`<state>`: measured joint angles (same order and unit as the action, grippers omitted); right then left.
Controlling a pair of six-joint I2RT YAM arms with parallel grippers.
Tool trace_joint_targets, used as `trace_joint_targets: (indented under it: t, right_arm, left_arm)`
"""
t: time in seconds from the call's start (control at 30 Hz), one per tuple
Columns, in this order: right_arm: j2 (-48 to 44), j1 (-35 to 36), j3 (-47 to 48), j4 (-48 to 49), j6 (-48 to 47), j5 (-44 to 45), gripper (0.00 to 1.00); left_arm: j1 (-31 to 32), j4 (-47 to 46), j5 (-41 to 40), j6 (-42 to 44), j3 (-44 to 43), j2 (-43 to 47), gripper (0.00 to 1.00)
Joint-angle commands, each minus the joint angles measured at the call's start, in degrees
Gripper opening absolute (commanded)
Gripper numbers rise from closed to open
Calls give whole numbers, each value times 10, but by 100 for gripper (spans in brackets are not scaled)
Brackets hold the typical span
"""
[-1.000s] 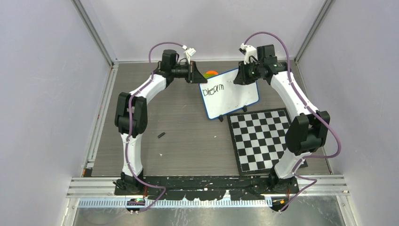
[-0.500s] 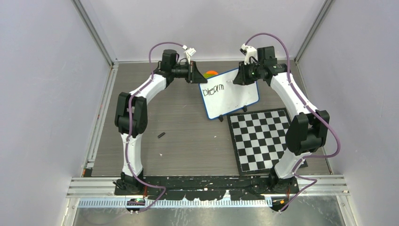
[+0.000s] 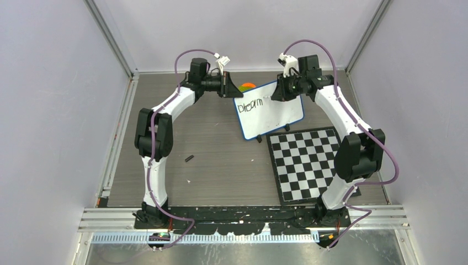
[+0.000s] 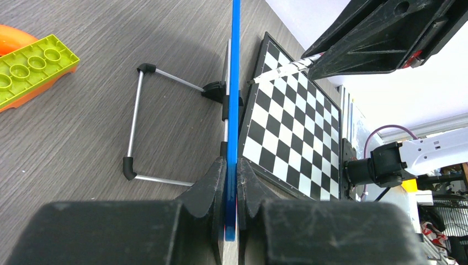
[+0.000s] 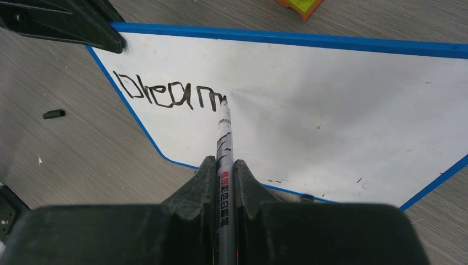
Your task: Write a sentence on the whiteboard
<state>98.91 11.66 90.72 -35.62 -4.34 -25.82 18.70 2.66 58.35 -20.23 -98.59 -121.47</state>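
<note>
- The whiteboard (image 3: 273, 113) stands propped on its wire stand (image 4: 135, 124) on the table (image 3: 209, 138), just beyond the far left corner of the checkered board (image 3: 309, 160).
- The sentence (image 5: 165, 95) reads only "Dream" so far, in black across the upper left of the white face. The rest of the face is bare.
- The marker (image 5: 223, 143) has its tip at the tail of the "m", just off the surface.
- The right gripper (image 5: 223, 165) pinches the marker's barrel, jaws pressed tight on it.
- The left gripper (image 4: 230, 171) is clamped on the whiteboard's blue rim, at the corner farthest from the checkered board, steadying it.
- Judged step: writing, early in the first line, with most of the sentence left to do.
- The next move likely calls for a fresh stroke just past the "m", with light, even pressure. The left gripper's hold should keep the whiteboard from rocking on its stand.
- A green brick (image 4: 33, 66) lies behind the whiteboard, and a small black cap (image 3: 189, 158) lies well left of the checkered board.
</note>
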Motion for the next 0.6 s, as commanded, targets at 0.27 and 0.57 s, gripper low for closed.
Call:
trace_joint_targets:
  t: [0.27, 0.57]
  right_arm:
    - [17, 6, 31, 7, -2, 41, 0]
    - [23, 17, 37, 16, 4, 38, 0]
  left_arm:
    - [18, 52, 13, 16, 0, 0, 0]
    - [18, 51, 13, 16, 1, 1, 0]
